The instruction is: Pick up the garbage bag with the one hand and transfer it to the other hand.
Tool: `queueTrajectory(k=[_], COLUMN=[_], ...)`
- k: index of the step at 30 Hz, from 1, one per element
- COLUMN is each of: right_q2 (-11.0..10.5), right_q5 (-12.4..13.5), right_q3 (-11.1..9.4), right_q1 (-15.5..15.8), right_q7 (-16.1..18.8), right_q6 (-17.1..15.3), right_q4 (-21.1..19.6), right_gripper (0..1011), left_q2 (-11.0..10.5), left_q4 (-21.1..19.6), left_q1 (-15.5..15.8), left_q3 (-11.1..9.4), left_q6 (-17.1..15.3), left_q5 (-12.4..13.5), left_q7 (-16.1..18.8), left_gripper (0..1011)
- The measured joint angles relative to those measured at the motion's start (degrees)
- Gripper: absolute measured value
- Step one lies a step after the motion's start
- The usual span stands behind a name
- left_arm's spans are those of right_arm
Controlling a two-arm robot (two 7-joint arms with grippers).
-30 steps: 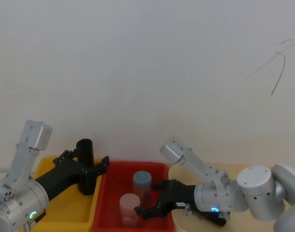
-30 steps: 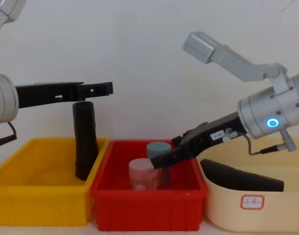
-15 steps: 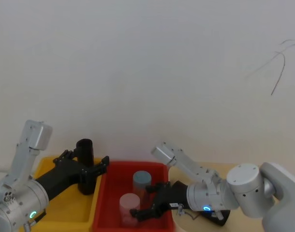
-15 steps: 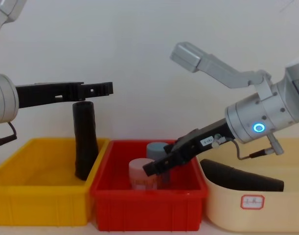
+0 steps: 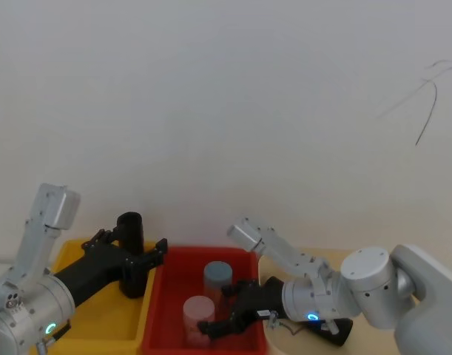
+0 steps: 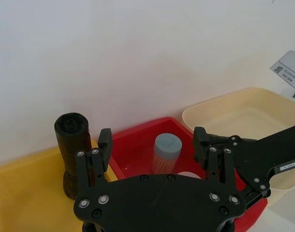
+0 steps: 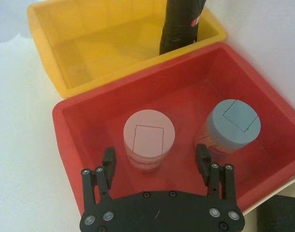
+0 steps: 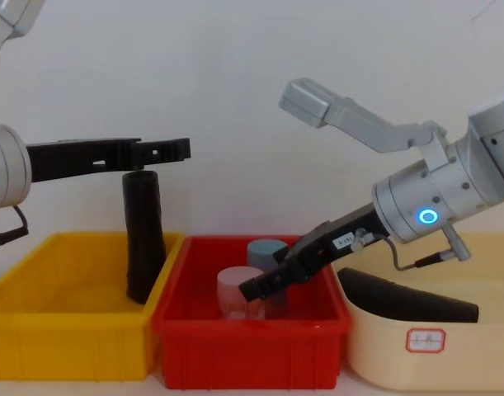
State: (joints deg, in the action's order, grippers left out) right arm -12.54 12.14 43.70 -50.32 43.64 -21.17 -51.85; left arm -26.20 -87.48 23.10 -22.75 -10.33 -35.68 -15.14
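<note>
Black wrinkled plastic, rolled into a thick cylinder: in the head view the garbage bag is seen standing in a yellow bin, close to the wall next to a red bin. The left gripper is seen across the front of the bag's middle, spread wide, with nothing held. The right gripper is lowered over the red bin, by a pink-lidded jar and a blue-grey-lidded jar.

In the left wrist view, the left gripper's fingers are parted wide. The bag is placed outside the gap, beyond one finger, not between the two.

In the right wrist view, the right gripper is shown spread open and empty just above the two jars. The bag (its lower part) is seen in the yellow bin beyond.

In the chest view, the bag is stood upright with a slight lean, its base in the yellow bin. The left gripper is held level and appears just over the bag's top. The right gripper is slanted down into the red bin, its tip near the jars. A second black roll is laid in a cream tub on the right.
</note>
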Motion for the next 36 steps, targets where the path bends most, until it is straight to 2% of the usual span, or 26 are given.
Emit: queueTrajectory(k=[24,36], right_q2=[0.8,2.9], right_q5=[-2.3,-3.7], right_q3=[0.8,1.6], right_q1=[-1.8,-3.3], right_q7=[0.2,0.9], right_q6=[-2.0,-1.7], right_q4=[1.8,5.1], right_gripper=[1001,1001], left_q2=[0.0,0.0], left_q4=[0.0,0.0], left_q1=[0.0,0.0], left_q3=[0.0,0.0], left_q6=[0.0,0.0], left_q5=[0.0,0.0], left_q7=[0.0,0.0], left_gripper=[1001,1001])
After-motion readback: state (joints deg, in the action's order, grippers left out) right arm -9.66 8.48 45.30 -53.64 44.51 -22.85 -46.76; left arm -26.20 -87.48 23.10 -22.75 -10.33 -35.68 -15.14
